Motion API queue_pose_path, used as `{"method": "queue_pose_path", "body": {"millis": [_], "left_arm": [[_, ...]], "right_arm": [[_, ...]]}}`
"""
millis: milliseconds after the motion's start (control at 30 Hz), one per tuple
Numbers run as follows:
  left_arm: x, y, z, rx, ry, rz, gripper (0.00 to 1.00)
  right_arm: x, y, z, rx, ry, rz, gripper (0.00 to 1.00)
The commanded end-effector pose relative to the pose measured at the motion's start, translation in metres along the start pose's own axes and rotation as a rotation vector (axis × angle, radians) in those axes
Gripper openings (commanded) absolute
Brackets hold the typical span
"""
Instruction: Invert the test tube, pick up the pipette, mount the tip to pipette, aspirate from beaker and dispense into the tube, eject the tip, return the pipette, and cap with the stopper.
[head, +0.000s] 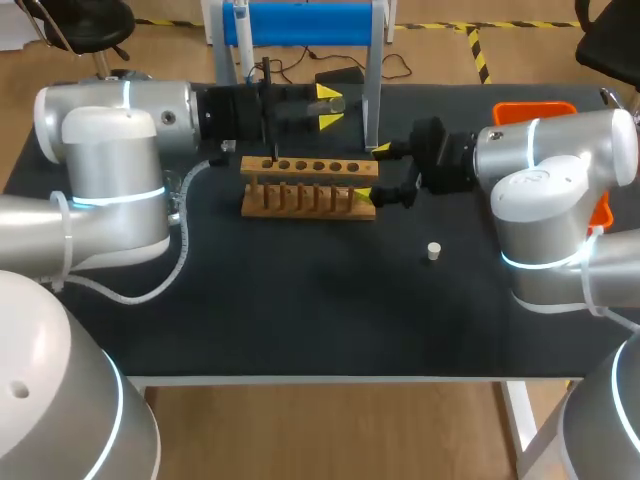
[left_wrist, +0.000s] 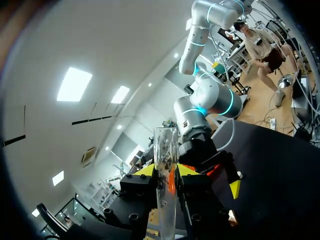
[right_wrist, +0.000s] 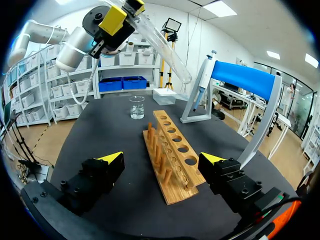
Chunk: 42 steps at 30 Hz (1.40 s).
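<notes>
Just behind the wooden rack (head: 308, 187), the left arm stretches in level, its claw (head: 328, 107) clamped on the clear test tube (right_wrist: 162, 47), which is held tilted. The right claw (head: 372, 172) hangs wide open around the rack's end. The stopper (head: 433, 251) lies nearby on the counter (head: 300, 300).

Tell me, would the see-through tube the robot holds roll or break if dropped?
The tube looks like thin clear glass, so it would probably crack if dropped. It is round and smooth, so it would likely roll on the table. The left gripper pinches it from both sides; smooth glass may slip.
</notes>
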<state>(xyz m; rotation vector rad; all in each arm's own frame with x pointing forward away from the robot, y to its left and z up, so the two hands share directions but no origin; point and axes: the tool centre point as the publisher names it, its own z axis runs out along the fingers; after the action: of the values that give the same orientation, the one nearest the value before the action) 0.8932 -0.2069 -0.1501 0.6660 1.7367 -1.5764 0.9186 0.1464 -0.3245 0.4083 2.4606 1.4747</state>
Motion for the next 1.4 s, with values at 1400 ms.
{"method": "queue_pose_path", "body": {"millis": [1400], "left_arm": [[-0.068, 0.011, -0.008, 0.029, -0.117, -0.736, 0.0]], "right_arm": [[0.0, 0.0, 0.0, 0.0, 0.0, 0.0, 1.0]]}}
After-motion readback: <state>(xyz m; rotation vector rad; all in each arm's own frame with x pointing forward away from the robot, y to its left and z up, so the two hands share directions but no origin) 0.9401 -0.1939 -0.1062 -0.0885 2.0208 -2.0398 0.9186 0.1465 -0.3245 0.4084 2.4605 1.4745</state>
